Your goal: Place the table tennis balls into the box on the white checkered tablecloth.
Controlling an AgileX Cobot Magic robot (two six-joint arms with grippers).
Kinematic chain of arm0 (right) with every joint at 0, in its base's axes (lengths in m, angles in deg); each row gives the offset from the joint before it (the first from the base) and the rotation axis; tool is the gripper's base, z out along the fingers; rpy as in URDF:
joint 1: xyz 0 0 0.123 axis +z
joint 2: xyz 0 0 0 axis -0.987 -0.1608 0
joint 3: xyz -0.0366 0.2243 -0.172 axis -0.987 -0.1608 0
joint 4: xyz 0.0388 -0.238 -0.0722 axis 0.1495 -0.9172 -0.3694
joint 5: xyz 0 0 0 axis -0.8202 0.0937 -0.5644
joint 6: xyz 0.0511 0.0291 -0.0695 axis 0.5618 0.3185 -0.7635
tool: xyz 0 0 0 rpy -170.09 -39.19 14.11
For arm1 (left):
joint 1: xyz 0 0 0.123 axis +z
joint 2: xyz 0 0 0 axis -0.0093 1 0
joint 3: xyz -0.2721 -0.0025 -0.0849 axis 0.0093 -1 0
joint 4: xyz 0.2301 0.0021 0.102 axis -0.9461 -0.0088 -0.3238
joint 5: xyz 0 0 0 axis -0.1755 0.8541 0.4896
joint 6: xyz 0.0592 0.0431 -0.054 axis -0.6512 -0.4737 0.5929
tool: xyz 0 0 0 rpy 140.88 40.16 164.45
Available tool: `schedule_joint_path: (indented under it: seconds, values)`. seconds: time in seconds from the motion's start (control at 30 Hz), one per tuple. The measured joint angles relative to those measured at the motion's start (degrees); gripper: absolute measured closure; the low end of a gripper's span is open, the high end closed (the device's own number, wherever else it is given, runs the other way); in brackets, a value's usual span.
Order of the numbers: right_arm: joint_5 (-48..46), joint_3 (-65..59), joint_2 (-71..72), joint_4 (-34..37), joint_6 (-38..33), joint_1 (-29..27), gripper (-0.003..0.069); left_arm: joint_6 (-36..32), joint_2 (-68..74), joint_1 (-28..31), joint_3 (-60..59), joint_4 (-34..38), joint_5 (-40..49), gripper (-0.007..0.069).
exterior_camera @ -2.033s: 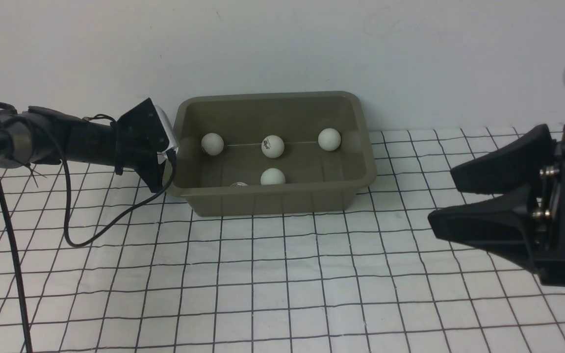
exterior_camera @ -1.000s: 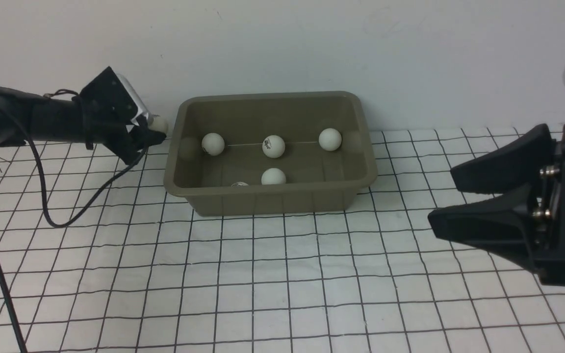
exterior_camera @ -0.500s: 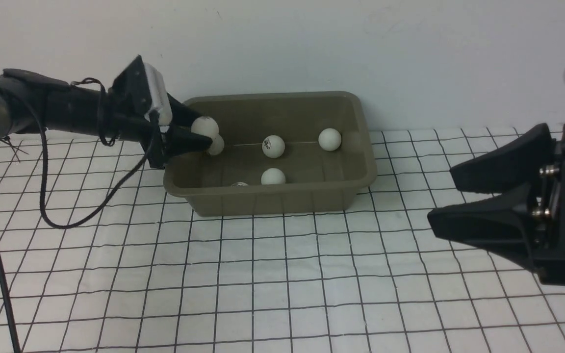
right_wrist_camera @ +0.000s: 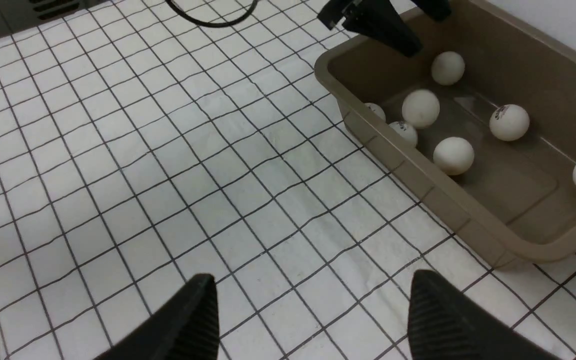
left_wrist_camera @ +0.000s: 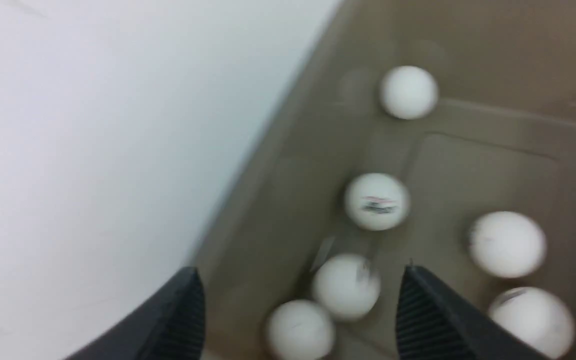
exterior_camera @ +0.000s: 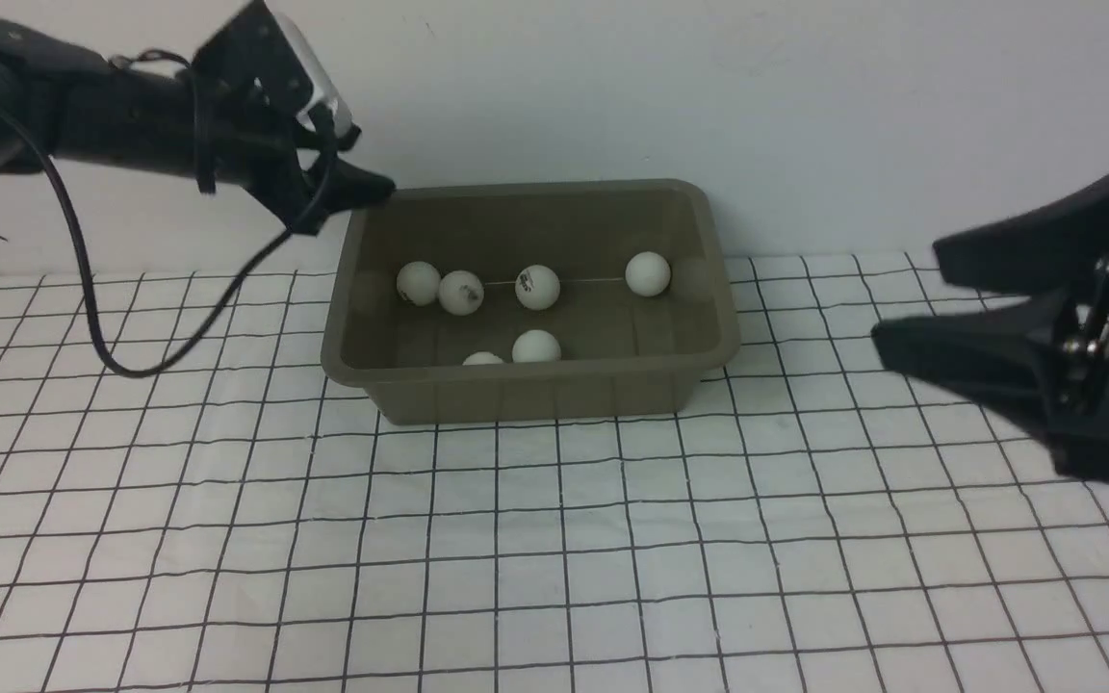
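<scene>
Table tennis balls point(exterior_camera: 537, 287): seven white spheres, all lying on the floor of the box; none visible on the cloth outside it. In the front view four sit in a loose row across the back of the box floor, centre of frame, and two point(exterior_camera: 535, 346) lie near the front wall, one partly hidden behind it. Some carry a small dark logo.

Box point(exterior_camera: 709, 289): olive-grey plastic bin, upper centre of the front view, standing against the wall on the white checkered tablecloth point(exterior_camera: 554, 558). Judged: with every visible ball inside, the task looks complete or nearly so.

Left claw point(exterior_camera: 362, 164): upper left of the frame, raised above the box's left rim. Fingers spread, nothing between them in the left wrist view point(left_wrist_camera: 298, 305); the balls there lie below it on the box floor. Placement suits a drop from over the rim.

Right claw point(exterior_camera: 911, 294): right edge of the frame, well apart from the box, above bare cloth. Fingers spread and empty point(right_wrist_camera: 308, 310); moving, clear of the box.

Worktop: covered by the cloth throughout.
</scene>
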State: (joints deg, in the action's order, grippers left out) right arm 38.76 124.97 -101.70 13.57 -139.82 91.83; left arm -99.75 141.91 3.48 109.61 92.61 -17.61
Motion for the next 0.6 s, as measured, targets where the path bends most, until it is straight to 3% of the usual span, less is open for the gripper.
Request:
schedule_joint_path:
  seconds: [0.13,0.23,0.5,0.6]
  values:
    - [8.17,0.00,4.54,-5.77,2.27,0.00,0.0198,5.94,-3.98,0.48,0.00,-2.29,-2.56,0.0202]
    - [11.97,0.00,10.00,-11.40,9.14,0.00,0.0198,7.37,-6.02,0.48,0.00,-2.36,-2.94,0.0218]
    - [8.38,0.00,28.57,-36.24,41.72,0.00,0.0198,11.15,-9.54,0.48,0.00,-2.29,-2.94,0.0220]
    - [4.35,-0.05,34.60,-43.75,49.86,0.00,0.0198,12.45,-10.54,0.48,0.00,-2.29,-2.94,0.0220]
